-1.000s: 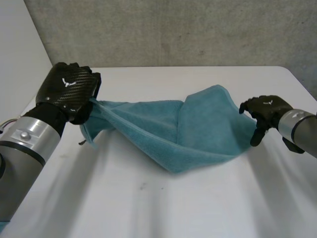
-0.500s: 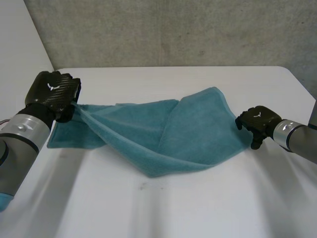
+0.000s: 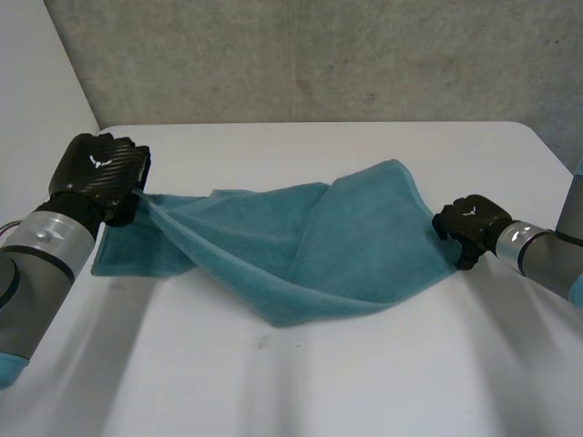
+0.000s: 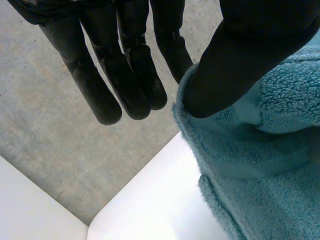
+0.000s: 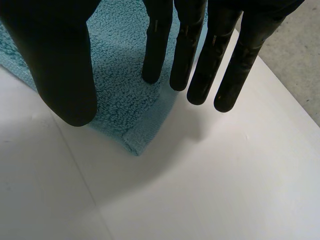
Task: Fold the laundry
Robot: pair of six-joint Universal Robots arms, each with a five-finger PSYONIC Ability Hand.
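Note:
A teal towel (image 3: 301, 246) lies crumpled across the white table (image 3: 319, 382), with a folded flap in its middle. My left hand (image 3: 98, 173) is at the towel's left end and lifts that edge a little. In the left wrist view its thumb (image 4: 240, 55) pinches the towel (image 4: 260, 165) against the side of the fingers (image 4: 125, 75). My right hand (image 3: 466, 223) hangs low over the towel's right corner. Seen from the right wrist, its fingers (image 5: 200, 55) are straight and spread from the thumb above the corner (image 5: 137, 142), holding nothing.
A grey wall (image 3: 319, 55) runs behind the table's far edge. A teal part of my left arm shows at the table's near left. Bare tabletop spreads in front of the towel.
My left hand has dropped and moved left with the towel's end, so the towel now lies flatter. My right hand has slid in low to the right corner.

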